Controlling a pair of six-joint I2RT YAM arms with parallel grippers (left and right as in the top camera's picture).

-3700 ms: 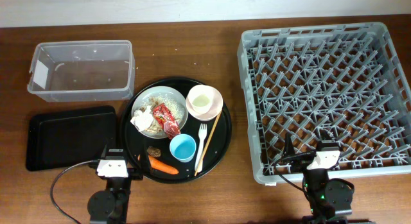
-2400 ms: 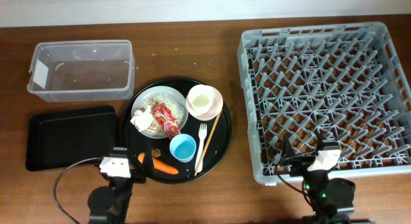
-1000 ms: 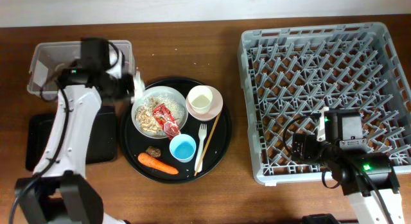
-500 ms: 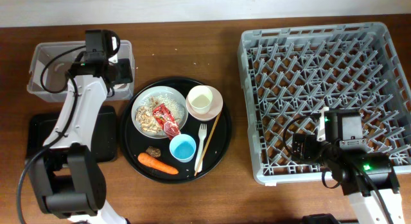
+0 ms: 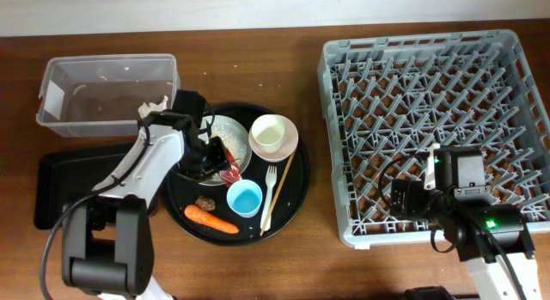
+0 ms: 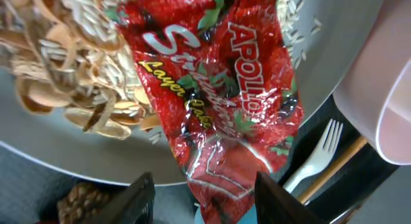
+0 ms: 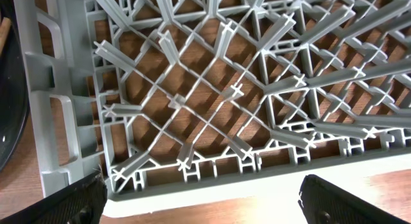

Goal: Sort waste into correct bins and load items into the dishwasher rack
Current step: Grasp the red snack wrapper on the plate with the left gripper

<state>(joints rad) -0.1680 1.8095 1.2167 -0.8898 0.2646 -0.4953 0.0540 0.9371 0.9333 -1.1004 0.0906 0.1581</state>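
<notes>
L gripper (image 6: pixel 204 197) half open astride red wrapper (image 6: pixel 218 102) on plate-bowl (image 6: pixel 334 63), prob. for a pinch; contact unclear. R gripper (image 7: pixel 199 198) released, parked over dishwasher rack (image 7: pixel 212 95).

left arm (image 5: pixel 153 156): white moulded links, black joint housings, black rounded base. left cable (image 5: pixel 60 232): thin, black, arcing from the base up to the lower link. left fingers (image 6: pixel 277 199): matte black, blunt-edged. right arm (image 5: pixel 464 229): black body, pale square panel at the wrist, white lower link. green light (image 5: pixel 491 223) lit on the housing. right cable (image 5: pixel 389 176): black, looped beside the wrist. right fingers (image 7: pixel 56 202): black, finely grained surface. screws and markings: too small to tell.
</notes>
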